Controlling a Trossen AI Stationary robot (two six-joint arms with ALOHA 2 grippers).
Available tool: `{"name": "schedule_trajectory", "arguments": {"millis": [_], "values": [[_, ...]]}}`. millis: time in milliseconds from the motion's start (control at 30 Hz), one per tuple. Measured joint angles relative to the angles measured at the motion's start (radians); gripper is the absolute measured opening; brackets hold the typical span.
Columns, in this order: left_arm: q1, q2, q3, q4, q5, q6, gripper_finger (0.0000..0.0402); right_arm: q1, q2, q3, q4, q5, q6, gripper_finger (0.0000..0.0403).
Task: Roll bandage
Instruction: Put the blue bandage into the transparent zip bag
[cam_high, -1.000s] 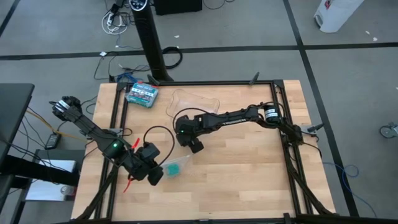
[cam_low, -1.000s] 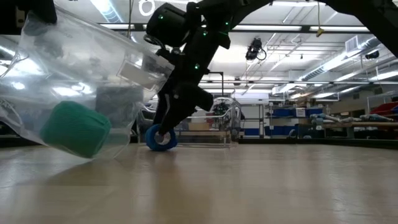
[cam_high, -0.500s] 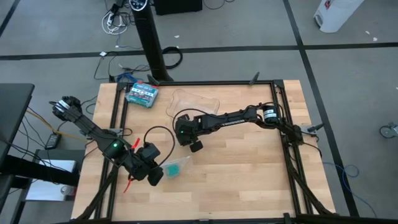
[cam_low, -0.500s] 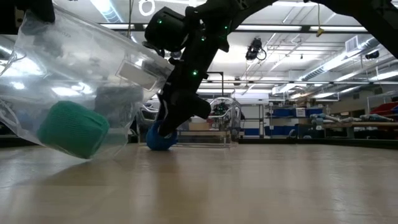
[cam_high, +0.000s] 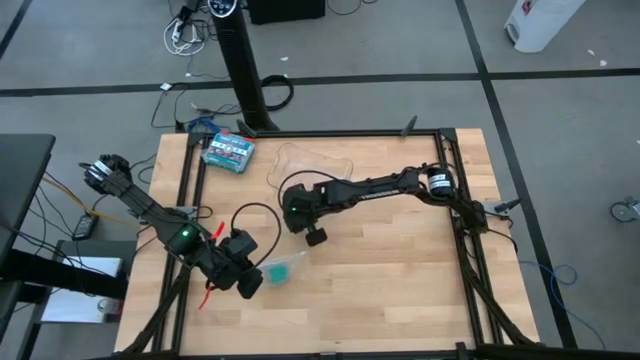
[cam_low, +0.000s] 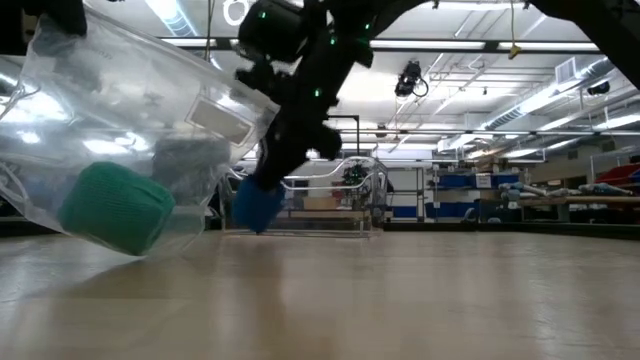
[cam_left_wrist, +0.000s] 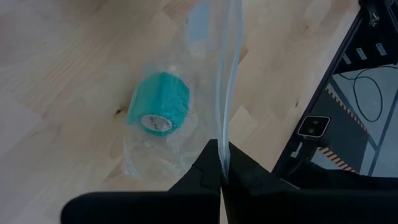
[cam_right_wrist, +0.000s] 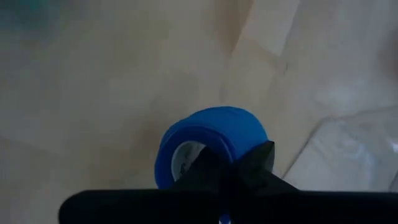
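From above, the right gripper sits mid-table on pale wood.

At table level, the soft blue bandage roll hangs lifted.

The right wrist shows jaws pinched on its wall.

The left gripper clamps a clear plastic bag.

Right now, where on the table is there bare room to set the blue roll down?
Widest bare wood: the near-right half of the table, bordered by the right arm and the frame rails. The left side is crowded: the left claw pinches a bag holding a teal roll, with the box and a clear tray at the back. The right claw grips the bandage.
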Motion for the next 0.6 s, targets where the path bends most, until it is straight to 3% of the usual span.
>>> {"name": "schedule_trajectory", "arguments": {"millis": [400,600], "values": [[0.000,0.000,0.000,0.013,-0.021,-0.003,0.0004,-0.005,-0.207,0.001,-0.145,-0.192,0.199,0.0001],[0.002,0.000,0.000,0.098,-0.038,0.056,0.0004,0.010,-0.319,0.004,-0.076,-0.264,0.263,0.0002]]}}
